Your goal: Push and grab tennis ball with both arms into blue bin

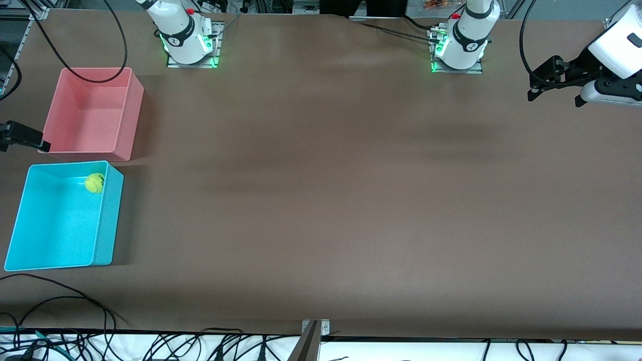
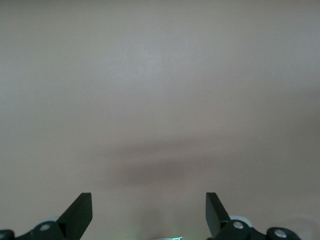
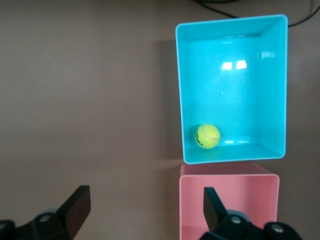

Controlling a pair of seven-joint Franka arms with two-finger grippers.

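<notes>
Nearest the front camera, a tangle of black cables (image 1: 150, 346) runs along the table's edge, and past them lies the brown tabletop (image 1: 321, 200), bare across its middle and faintly shadowed. At my right arm's end of the table sits the blue bin (image 1: 30, 250), and the tennis ball (image 1: 94, 182) rests inside it on the floor, tucked against the corner that faces the pink bin (image 1: 128, 120). That pink bin stands just beside the blue one, farther from the front camera, with a black cable (image 1: 100, 77) hanging above it. My right gripper (image 3: 145, 210) hangs over the tabletop beside the pink bin, fingers (image 3: 75, 205) spread wide and holding nothing. My left gripper (image 2: 149, 212) waits over the left arm's end of the table, fingers (image 2: 80, 212) also spread wide, empty, with only bare brown surface under them. Farthest off, my two bases (image 1: 190, 45) glow green along the table's edge.
</notes>
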